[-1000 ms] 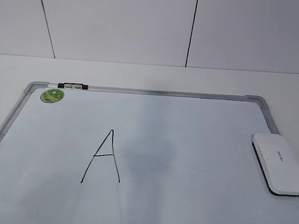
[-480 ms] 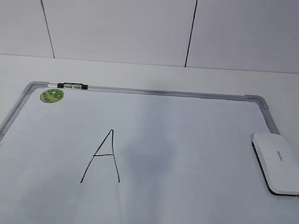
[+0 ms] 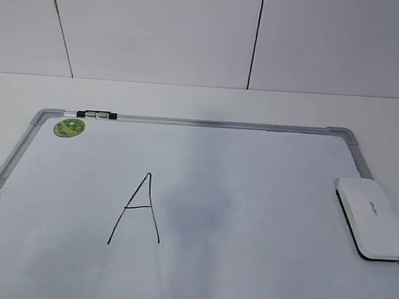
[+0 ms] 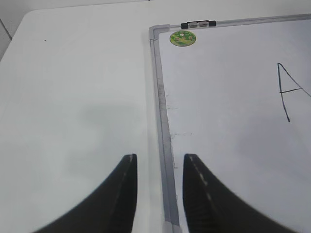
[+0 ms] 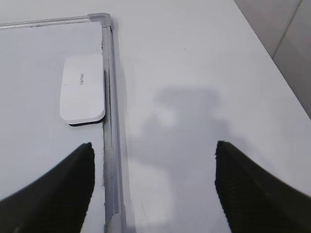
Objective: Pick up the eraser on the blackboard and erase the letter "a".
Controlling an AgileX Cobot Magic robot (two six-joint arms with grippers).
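Observation:
The eraser (image 3: 373, 218), a white rounded block with a black underside, lies flat at the right edge of the blackboard (image 3: 265, 187). It also shows in the right wrist view (image 5: 82, 90), beside the board's grey frame (image 5: 111, 121). A tall angular capital "A" (image 3: 138, 210) is drawn left of the board's middle. No small cursive "a" shows in any view. My left gripper (image 4: 160, 158) is open and empty above the board's left frame (image 4: 163, 121). My right gripper (image 5: 154, 145) is wide open and empty, nearer than the eraser. Neither gripper shows in the exterior view.
A round green sticker (image 3: 69, 127) sits in the board's far left corner, with a black clip (image 3: 95, 115) on the top frame. White table (image 5: 204, 73) lies right of the board and more (image 4: 73, 97) lies left of it. A tiled wall stands behind.
A faint grey shadow on the board's middle has shifted slightly. The eraser and the board have not moved.

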